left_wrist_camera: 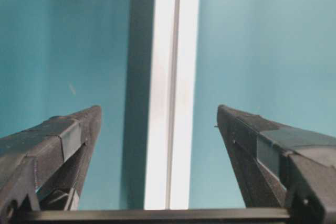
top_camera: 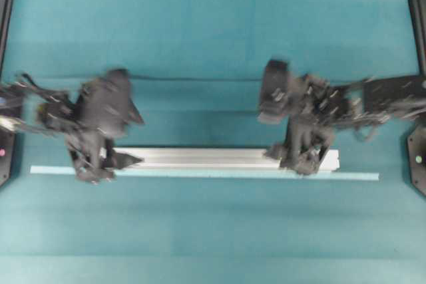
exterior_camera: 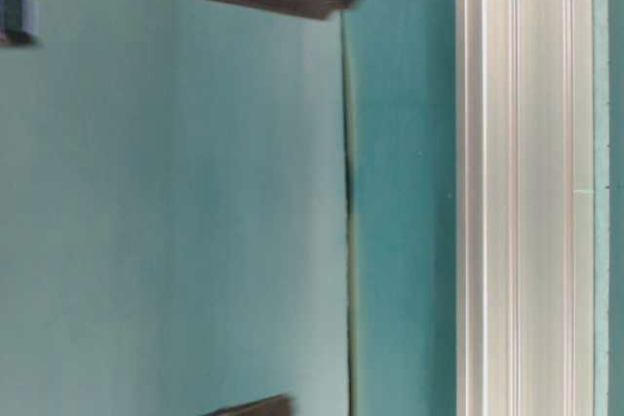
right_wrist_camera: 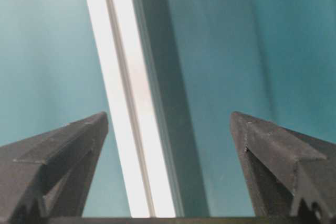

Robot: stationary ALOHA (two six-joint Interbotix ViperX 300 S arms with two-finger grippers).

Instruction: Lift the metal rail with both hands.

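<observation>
- Left gripper (left_wrist_camera: 160,116) and right gripper (right_wrist_camera: 169,121): jaws spread wide, holding nothing, straddling rail.
- Metal rail (top_camera: 200,158) flat on table, beside blue tape strip (top_camera: 353,176).
- Likely rigid, slick; grab near both ends.

The metal rail (top_camera: 206,158) is a long, straight silver aluminium bar with lengthwise grooves, lying flat on the teal counter (top_camera: 213,31) and running left to right in the overhead view. The left gripper (left_wrist_camera: 160,129) and the right gripper (right_wrist_camera: 168,135) each hang above one end of it, jaws spread wide either side, not touching it.
</observation>
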